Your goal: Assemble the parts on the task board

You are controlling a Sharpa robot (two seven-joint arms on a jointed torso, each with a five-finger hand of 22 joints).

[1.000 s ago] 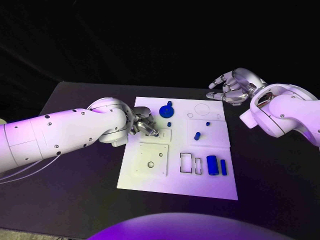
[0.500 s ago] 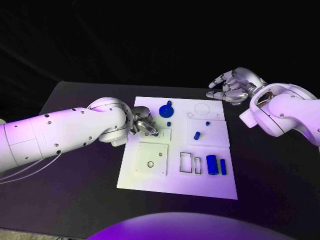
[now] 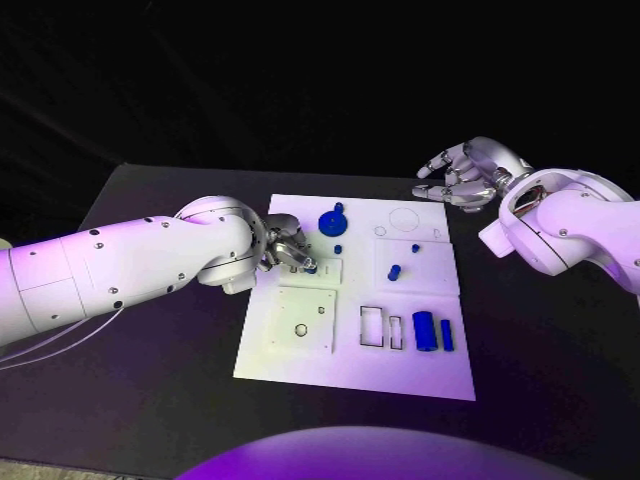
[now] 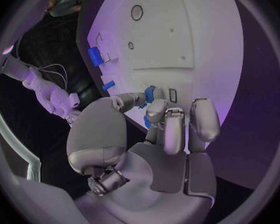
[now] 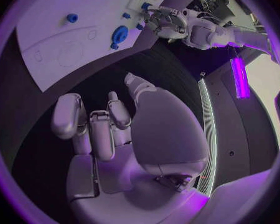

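The left hand (image 3: 284,250) pinches a small blue part (image 4: 150,93) over the left side of the white board (image 3: 306,370) on the worktop. It should line the part up squarely before pressing. The right hand (image 3: 464,175) hangs empty, fingers loosely apart, beyond the far right corner.

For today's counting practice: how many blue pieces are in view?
8: one round piece and three small on the board's far half, two bars near its right edge, one in the left robot hand, another small one beside that hand; more may be hidden.
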